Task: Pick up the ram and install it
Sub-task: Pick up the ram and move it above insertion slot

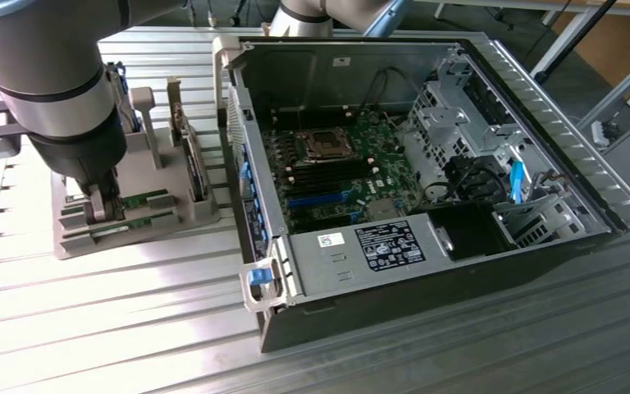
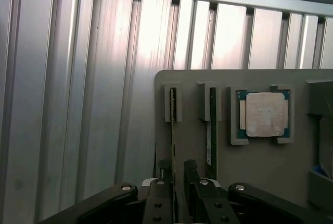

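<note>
My black gripper (image 2: 177,171) stands wide open and holds nothing. Its fingers (image 2: 164,172) are down on either side of the thin green ram stick (image 2: 173,125), which stands on edge in a slot of the grey plastic holder (image 2: 260,174) on the ribbed aluminium desk (image 2: 78,104). Beyond it I see a second green stick (image 2: 212,125) in the next slot, then the square silver CPU chip (image 2: 265,114). In the exterior view the open black computer case (image 1: 403,308) sits to that view's right of the holder.

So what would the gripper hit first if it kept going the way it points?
Most likely the ram, standing on edge in the grey holder, in line with the open gripper; depth is hard to judge.
</note>
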